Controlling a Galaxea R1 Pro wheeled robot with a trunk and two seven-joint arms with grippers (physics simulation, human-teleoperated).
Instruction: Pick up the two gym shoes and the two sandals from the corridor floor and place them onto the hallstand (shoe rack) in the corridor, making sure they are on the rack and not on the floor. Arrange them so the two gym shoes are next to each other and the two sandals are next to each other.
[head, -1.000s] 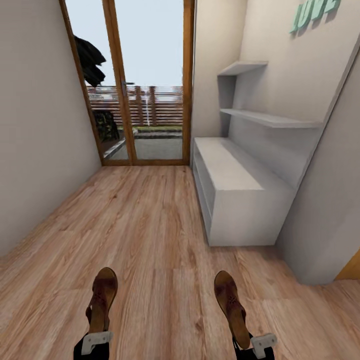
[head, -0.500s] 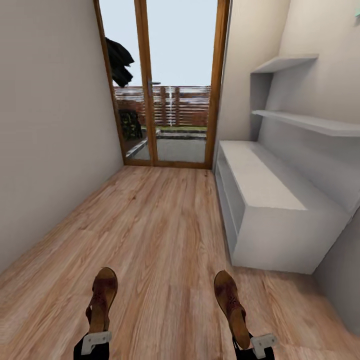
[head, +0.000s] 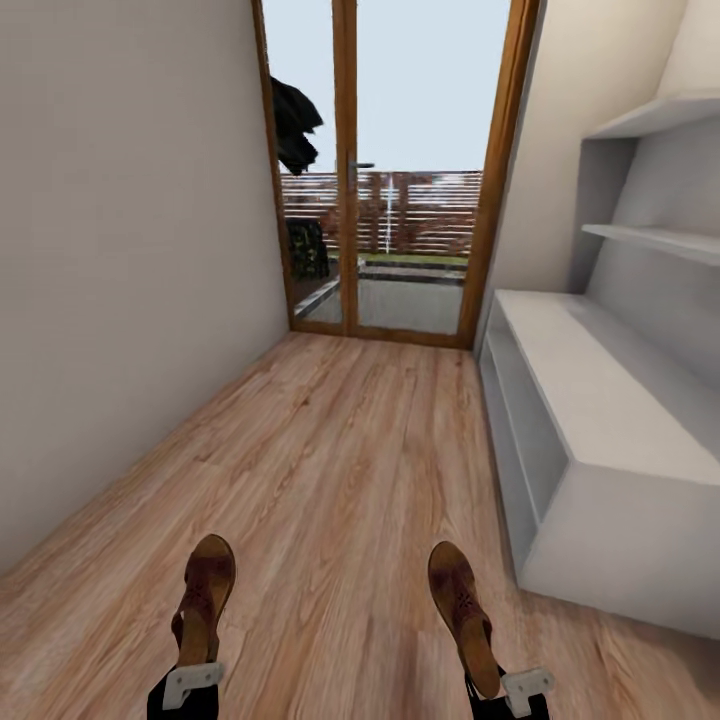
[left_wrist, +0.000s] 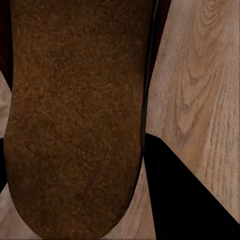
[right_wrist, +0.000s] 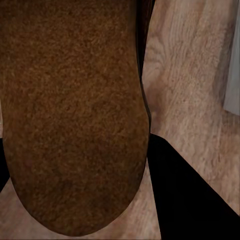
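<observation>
Two dark brown sandals are held up off the corridor floor (head: 340, 460). My left gripper (head: 191, 682) is shut on the heel of the left sandal (head: 205, 592), whose brown sole (left_wrist: 75, 115) faces the left wrist camera. My right gripper (head: 508, 690) is shut on the heel of the right sandal (head: 460, 600), its sole (right_wrist: 70, 110) close in the right wrist view. The light-grey hallstand (head: 610, 390) stands along the right wall, ahead and to the right of the right sandal. The gym shoes are out of view.
A wood-framed glass door (head: 400, 170) closes the corridor's far end. A plain wall (head: 120, 280) runs along the left. The hallstand's upper shelves (head: 655, 238) jut out above its bench. Open plank floor lies between wall and hallstand.
The whole view has swung, so the door and hallstand sit further right in the picture and closer. Both sandals stay in the same place in my grippers.
</observation>
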